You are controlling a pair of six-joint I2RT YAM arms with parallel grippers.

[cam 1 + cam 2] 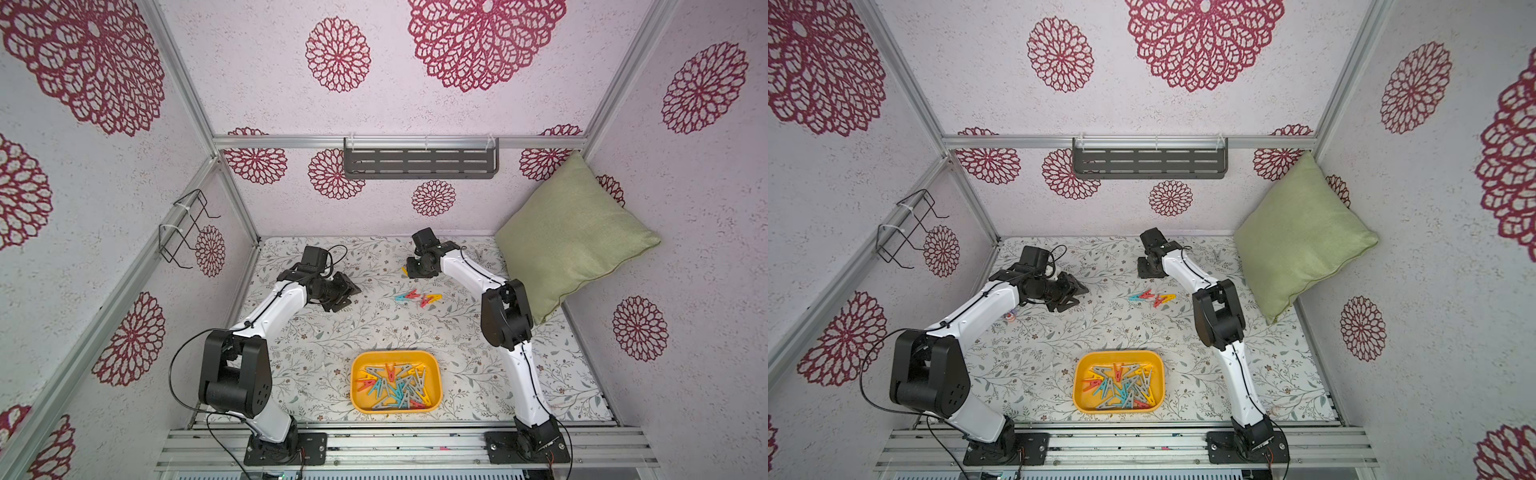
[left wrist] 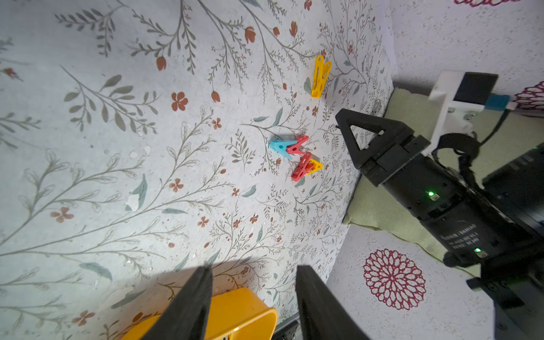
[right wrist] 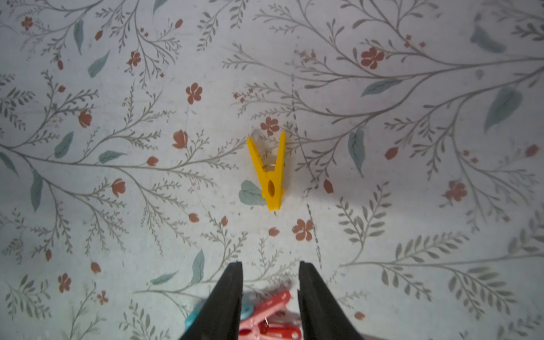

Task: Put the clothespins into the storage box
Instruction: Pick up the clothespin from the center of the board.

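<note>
The yellow storage box sits near the table's front with several clothespins in it. In the left wrist view its rim shows. A loose cluster of teal, red and yellow clothespins lies mid-table. A lone yellow clothespin lies farther back. My right gripper hovers open between that pin and the cluster, nothing gripped. My left gripper hangs open and empty left of the cluster.
A green cushion leans in the back right corner and overlaps the table. A grey slotted shelf hangs on the back wall, a wire rack on the left wall. A small toy lies under the left arm.
</note>
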